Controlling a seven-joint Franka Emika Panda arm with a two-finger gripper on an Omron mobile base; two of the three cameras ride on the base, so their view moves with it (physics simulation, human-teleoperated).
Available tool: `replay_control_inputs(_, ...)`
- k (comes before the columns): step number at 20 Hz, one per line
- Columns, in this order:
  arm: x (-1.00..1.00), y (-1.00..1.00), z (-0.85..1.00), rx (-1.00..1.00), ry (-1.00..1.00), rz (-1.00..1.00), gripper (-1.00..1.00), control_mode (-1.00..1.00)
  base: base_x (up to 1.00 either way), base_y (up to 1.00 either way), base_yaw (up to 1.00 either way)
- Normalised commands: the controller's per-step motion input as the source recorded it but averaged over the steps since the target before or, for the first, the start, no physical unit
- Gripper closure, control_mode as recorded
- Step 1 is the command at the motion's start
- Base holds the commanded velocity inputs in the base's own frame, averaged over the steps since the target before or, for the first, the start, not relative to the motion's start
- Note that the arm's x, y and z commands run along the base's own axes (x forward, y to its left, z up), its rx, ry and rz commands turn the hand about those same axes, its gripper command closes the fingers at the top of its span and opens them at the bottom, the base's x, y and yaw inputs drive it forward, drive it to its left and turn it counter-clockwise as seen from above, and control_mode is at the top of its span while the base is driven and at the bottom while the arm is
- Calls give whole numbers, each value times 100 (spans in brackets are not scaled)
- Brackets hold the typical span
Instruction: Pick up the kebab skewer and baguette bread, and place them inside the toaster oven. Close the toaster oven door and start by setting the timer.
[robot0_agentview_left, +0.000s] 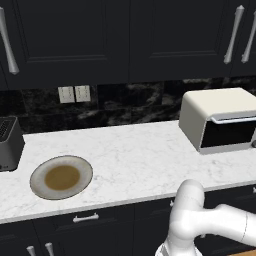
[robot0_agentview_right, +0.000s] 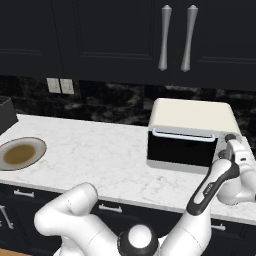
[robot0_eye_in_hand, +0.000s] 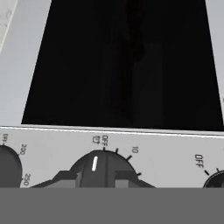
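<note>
hand view shows you the gripper clamped on the timer knob, just below the oven door, shut.

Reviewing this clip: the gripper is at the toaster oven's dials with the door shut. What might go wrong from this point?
1. The gripper is shut on the middle knob, whose pointer sits just left of OFF. Similar knobs flank it, so this may not be the timer.
2. The fingers pinch only the knob's sides; they might slip when turning.
3. The plate lies bare and the toaster oven door is dark, so I cannot confirm the food is inside.
</note>
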Motion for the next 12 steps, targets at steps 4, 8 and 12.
replay_control_inputs(4,14,34,43,20,11,0,100,-100,0,0,0)
replay_control_inputs(8,6,38,31,32,7,-3,100,-100,0,0,0)
replay_control_inputs(12,1,34,17,30,1,-10,100,-100,0,0,0)
